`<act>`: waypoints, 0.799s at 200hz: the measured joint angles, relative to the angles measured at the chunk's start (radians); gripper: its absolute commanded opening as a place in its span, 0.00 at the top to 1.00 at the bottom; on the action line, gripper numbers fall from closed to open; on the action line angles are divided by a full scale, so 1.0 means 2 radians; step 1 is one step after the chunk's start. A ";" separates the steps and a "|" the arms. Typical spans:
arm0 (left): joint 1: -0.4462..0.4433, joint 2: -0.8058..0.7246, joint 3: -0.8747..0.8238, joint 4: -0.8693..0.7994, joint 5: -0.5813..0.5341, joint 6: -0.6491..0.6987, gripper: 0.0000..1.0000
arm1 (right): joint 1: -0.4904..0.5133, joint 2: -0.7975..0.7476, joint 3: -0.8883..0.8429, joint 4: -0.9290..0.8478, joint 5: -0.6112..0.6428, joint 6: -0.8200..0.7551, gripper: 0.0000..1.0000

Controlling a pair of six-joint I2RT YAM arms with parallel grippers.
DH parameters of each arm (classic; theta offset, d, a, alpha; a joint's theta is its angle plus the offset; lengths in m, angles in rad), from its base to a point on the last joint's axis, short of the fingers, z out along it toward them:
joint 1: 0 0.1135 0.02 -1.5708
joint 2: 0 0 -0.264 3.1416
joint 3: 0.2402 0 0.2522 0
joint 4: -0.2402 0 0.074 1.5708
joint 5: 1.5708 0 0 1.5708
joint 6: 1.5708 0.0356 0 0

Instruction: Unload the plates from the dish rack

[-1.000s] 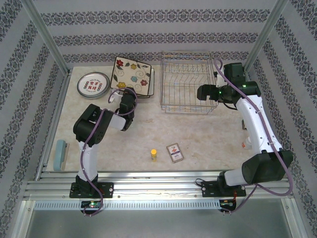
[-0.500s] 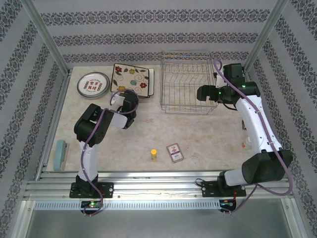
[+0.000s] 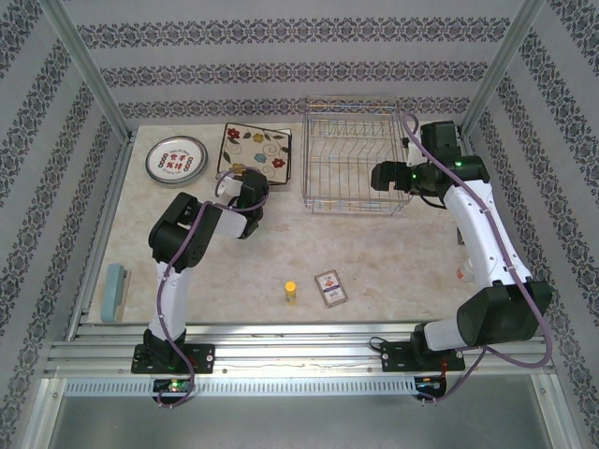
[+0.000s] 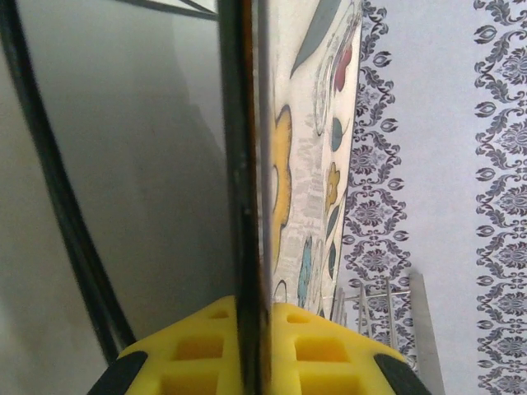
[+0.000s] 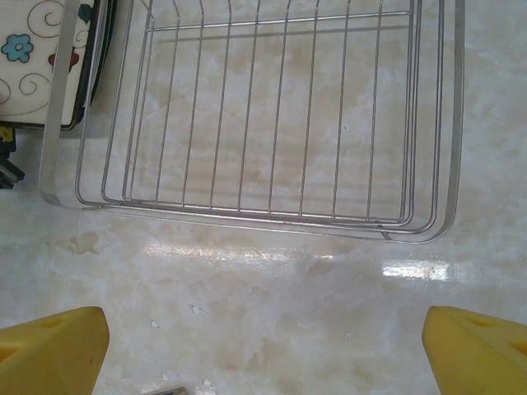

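Desk: pale, marbled.

Dish rack: at the far side. The top view gives its upright wire sides. The right wrist view looks straight down into the rack, with the desk surface visible through the wire floor.

Square plate: just left of the rack, flowered face up.

Round plate: farther left of the rack, lying flat.

The left wrist view adds detail the top view lacks. The square plate is seen edge-on, its dark rim running between the yellow fingers. A second dark rim lies beside it.

Left gripper: narrow, clamped on the square plate's near edge.

Right gripper: at the rack's right side. Its fingers are spread wide and hold nothing, above the desk in front of the rack.

Card: well in front of the rack.
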 measured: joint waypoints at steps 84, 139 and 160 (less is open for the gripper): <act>0.000 0.010 0.006 -0.003 0.000 -0.023 0.99 | 0.000 0.003 -0.008 0.005 -0.005 0.000 0.02; 0.000 0.010 0.007 -0.015 0.002 -0.045 0.75 | -0.001 0.003 -0.013 0.006 -0.005 0.000 0.02; 0.000 0.009 0.009 -0.012 0.001 -0.052 0.51 | -0.001 0.003 -0.015 0.006 -0.005 0.000 0.02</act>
